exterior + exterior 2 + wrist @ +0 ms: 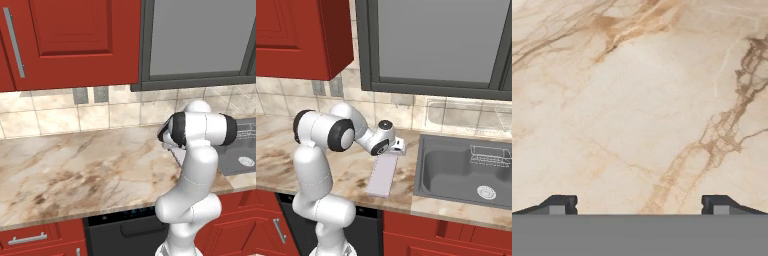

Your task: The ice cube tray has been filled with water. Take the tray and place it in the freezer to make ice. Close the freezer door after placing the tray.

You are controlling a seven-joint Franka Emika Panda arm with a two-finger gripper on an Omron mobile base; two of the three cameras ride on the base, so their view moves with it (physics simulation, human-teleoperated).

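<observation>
In your left base view the arm's white elbow blocks only the right end of the marble counter [75, 165], with red cupboards [70, 42] above.

In your right base view the ice cube tray [383, 175] lies flat on the counter just left of the sink [431, 165], and the gripper [398, 148] sits at its far end.

In your hand view the fingertips [562, 204] stand wide apart over bare marble, holding nothing.

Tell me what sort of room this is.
A kitchen, rendered: a marble-look counter, a dark sink set into it, and red cupboards above.
</observation>
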